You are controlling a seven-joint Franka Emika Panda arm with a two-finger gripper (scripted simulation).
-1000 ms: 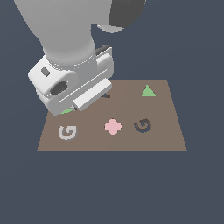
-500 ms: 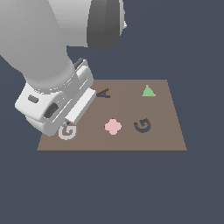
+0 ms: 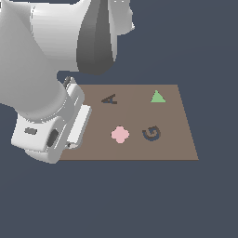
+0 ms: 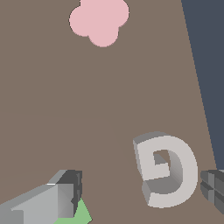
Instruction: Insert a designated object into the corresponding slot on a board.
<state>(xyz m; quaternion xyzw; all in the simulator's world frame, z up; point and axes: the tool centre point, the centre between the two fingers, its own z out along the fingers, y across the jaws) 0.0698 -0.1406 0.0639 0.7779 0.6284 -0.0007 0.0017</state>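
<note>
In the wrist view, the designated object (image 4: 168, 170), a pale grey-white G block, lies flat on the brown board (image 4: 65, 109). My gripper (image 4: 142, 190) is open and low over it. One finger (image 4: 65, 194) stands well off one side of the block, the other finger (image 4: 214, 186) close to its opposite side. In the exterior view, the arm's white hand (image 3: 51, 132) covers the board's (image 3: 176, 148) left part and hides the pale G. The slot (image 3: 151, 133), a dark G recess, lies on the exterior view's right, apart from the hand.
A pink flower shape (image 3: 120, 134) sits beside the slot and also shows as the pink flower shape (image 4: 100, 19) in the wrist view. A dark A recess (image 3: 109, 99) and a green triangle (image 3: 158, 97) lie at the board's far side. A green shape (image 4: 83, 214) peeks out by one finger.
The hand has moved toward the exterior view's left and downward, coming over the pale G and hiding it in that view. The board's shapes have stayed in place.
</note>
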